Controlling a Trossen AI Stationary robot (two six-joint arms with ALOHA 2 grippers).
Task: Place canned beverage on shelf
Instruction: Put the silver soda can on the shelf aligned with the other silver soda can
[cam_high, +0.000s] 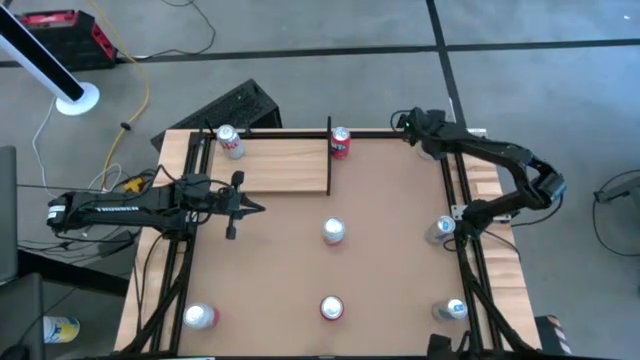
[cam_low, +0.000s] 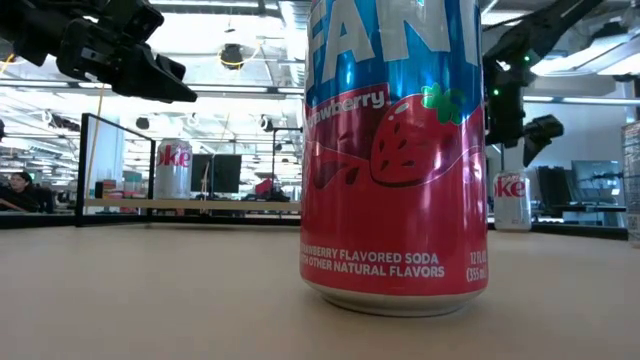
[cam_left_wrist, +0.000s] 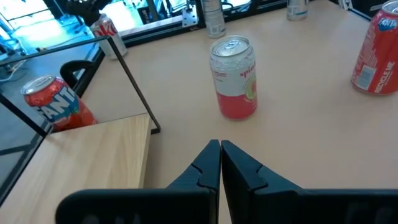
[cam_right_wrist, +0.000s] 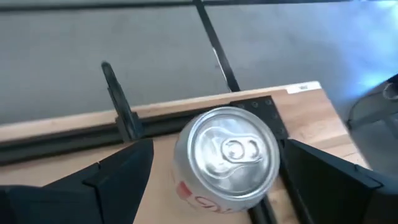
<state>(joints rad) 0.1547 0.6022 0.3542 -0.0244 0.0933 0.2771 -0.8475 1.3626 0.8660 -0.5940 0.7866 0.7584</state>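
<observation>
The left gripper (cam_high: 256, 208) is hovering over the brown tabletop board (cam_high: 390, 270) with its two dark fingers (cam_left_wrist: 211, 163) pressed together and holding nothing, its tip just off the near edge of the pale light-wood shelf (cam_high: 285, 166). Straight ahead of that gripper, a short way off, a silver-and-pink can with a green spot on its label (cam_left_wrist: 234, 78) is standing upright on the board. Beside the gripper, on the shelf's far corner, a silver can with red lettering (cam_high: 230, 142) is sitting on the wood, and just past the thin black upright (cam_high: 329, 155) at the shelf's other end a red strawberry-soda can (cam_high: 340, 143) is standing on the board (off the wood, beside the upright). The right gripper (cam_right_wrist: 211, 171) is hanging over the table's right edge with its fingers spread wide on either side of a silver can with red print (cam_right_wrist: 225, 160), directly beneath it; whether the fingers are touching the can cannot be told. Nearer the front of the table than either gripper, another red-and-blue strawberry soda can (cam_low: 395, 150) is filling the low view, and a red-labelled silver can (cam_high: 200, 317) and a blue-topped can (cam_high: 452, 311) are standing at the front corners.
</observation>
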